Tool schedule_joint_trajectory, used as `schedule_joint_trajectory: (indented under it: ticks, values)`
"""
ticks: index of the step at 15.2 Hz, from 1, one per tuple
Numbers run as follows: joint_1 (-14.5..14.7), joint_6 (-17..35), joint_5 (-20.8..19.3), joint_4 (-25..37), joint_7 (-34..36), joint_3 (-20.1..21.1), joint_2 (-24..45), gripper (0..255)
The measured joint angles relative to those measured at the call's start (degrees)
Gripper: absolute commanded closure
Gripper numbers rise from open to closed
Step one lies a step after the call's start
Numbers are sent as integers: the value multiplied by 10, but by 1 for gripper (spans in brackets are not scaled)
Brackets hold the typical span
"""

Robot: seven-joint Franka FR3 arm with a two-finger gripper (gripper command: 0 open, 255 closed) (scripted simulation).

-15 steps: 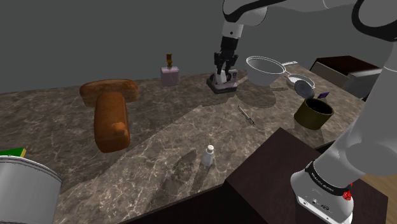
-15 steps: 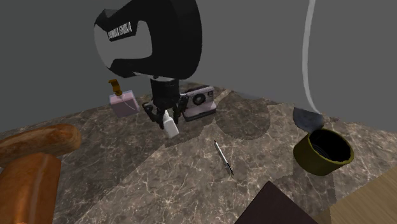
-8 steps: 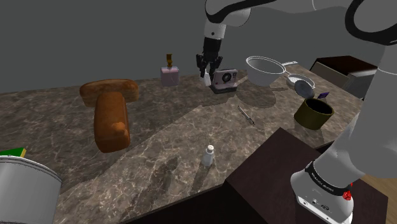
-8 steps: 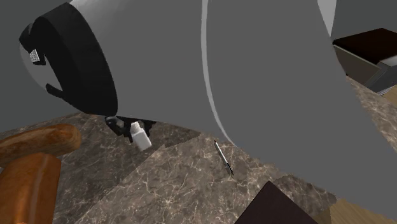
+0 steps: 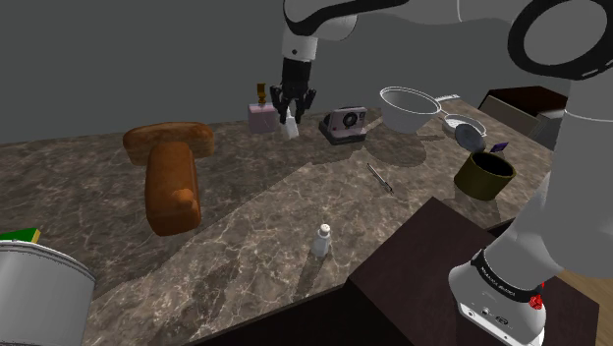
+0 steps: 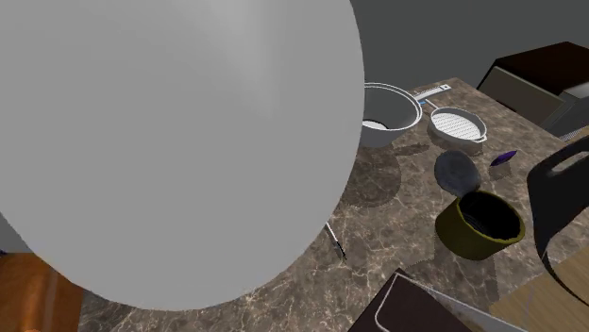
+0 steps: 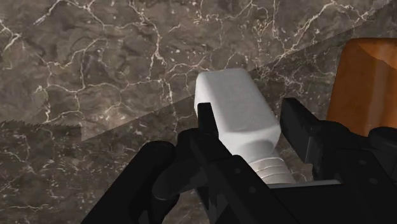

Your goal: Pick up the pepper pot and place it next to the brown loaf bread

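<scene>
Pepper pot [image 7: 236,121]: plain white, squarish body, ribbed neck; clasped between the two fingers of the pincer [image 7: 251,127], which are closed onto its flat sides just above the neck.

Shoulder view: pepper pot [image 5: 292,127] hangs under the pincer [image 5: 292,106], clear of the desk [image 5: 255,192], seen between a pinkish box [image 5: 261,118] and an instant camera [image 5: 344,122].

My read on handling: small, stiff, probably light; smooth walls may slip, so the flat sides are the right hold; it sits somewhat tilted in the grip, so I would lower gently or it may tip.

Brown loaf [image 5: 173,187] lies well apart, toward the shoulder view's left, a rounder loaf [image 5: 169,140] touching its far end; bare marble beside it looks free.

Small white bottle [image 5: 322,240] stands near the desk's front edge; I leave it alone.
</scene>
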Motion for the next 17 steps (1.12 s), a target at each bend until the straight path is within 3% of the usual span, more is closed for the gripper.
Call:
schedule_joint_trajectory:
  ticks: [7, 11, 14, 17]
  values:
    - [51, -22, -3, 126, 80, 23, 88, 255]
    - [76, -60, -8, 247, 122, 31, 162, 255]
    - [97, -105, -12, 372, 158, 38, 234, 255]
    - [102, -93, -12, 367, 161, 38, 242, 255]
